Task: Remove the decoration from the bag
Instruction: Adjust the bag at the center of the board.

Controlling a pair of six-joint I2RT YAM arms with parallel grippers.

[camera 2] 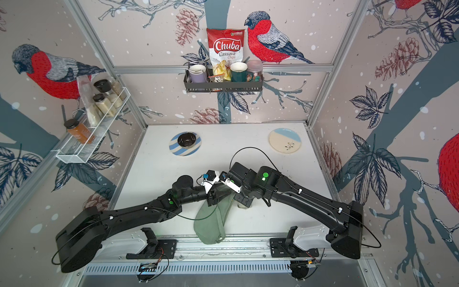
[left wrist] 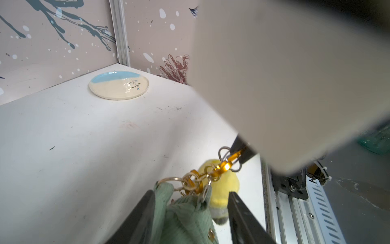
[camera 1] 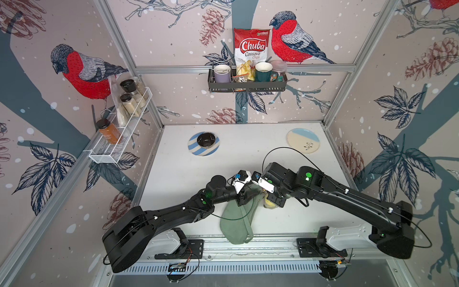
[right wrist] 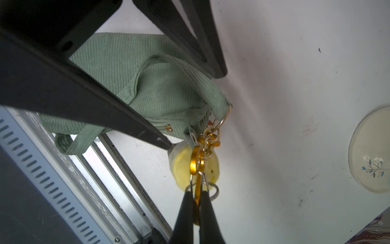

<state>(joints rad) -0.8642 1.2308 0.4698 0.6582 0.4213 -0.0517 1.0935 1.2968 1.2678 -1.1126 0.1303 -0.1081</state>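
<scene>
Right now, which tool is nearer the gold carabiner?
Right. The right tool is shut on the gold carabiner; the left tool is open astride the bag at its chain end.

Both top views look steeply down from the front onto the whole table (camera 1: pixel 248 154). Wrist cameras peer close past the left hand (left wrist: pixel 191 193) and right hand (right wrist: pixel 196 192), sharing the gold carabiner (right wrist: pixel 194 160) and cream-and-blue plate (left wrist: pixel 119 87).

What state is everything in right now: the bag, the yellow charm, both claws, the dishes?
bag, held up by its chain
yellow plush charm, still chained to the bag
right gripper, shut on the gold clasp
left gripper, open around the bag's corner
black bowl, resting on the striped plate
cream plate, empty
</scene>
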